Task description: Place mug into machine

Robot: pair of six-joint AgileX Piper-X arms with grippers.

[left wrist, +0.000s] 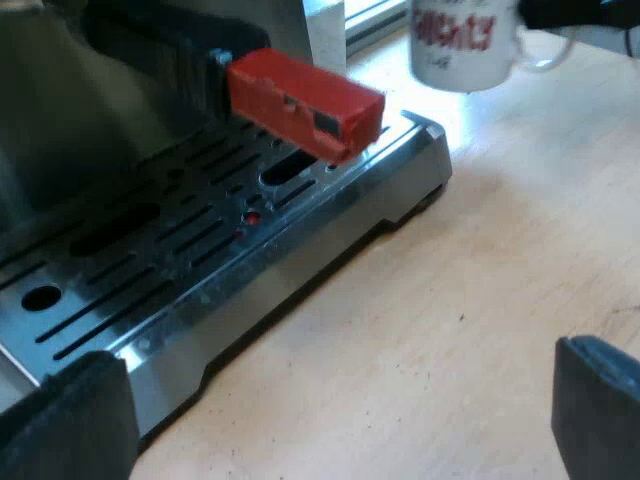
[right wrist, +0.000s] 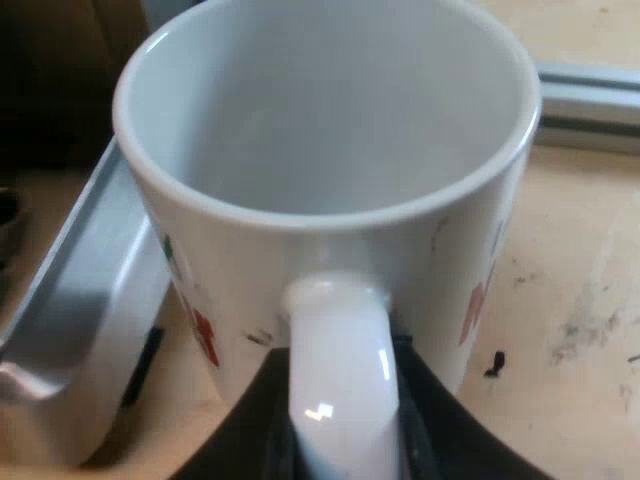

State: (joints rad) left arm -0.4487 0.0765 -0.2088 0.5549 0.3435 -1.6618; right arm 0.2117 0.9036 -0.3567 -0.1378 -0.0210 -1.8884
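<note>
One table: pale wooden tabletop (left wrist: 480, 300), flecked with small dark specks, carries the machine.
Machine: silver metal espresso machine (left wrist: 60, 120), seen at its front, with a dark recess above the tray.
Drip tray: slotted stainless-steel drip tray (left wrist: 200, 260) runs along the machine's foot; one corner lies just beside the mug.
Mug: white ceramic mug (right wrist: 330, 130) with red lettering, upright and empty, sits beside the tray's corner, outside the grate and over the tabletop. Whether its base touches the wood cannot be told.
Holder handle: dark handle ending in a red block (left wrist: 305, 100) juts from the machine's front above the grate.
Right gripper: right gripper (right wrist: 340, 400) pinches the mug's white loop handle between its two black fingers (right wrist: 250, 420).
Left gripper: left gripper (left wrist: 330, 410) hangs low over the tabletop by the tray's edge, fingers spread wide and gripping nothing.
</note>
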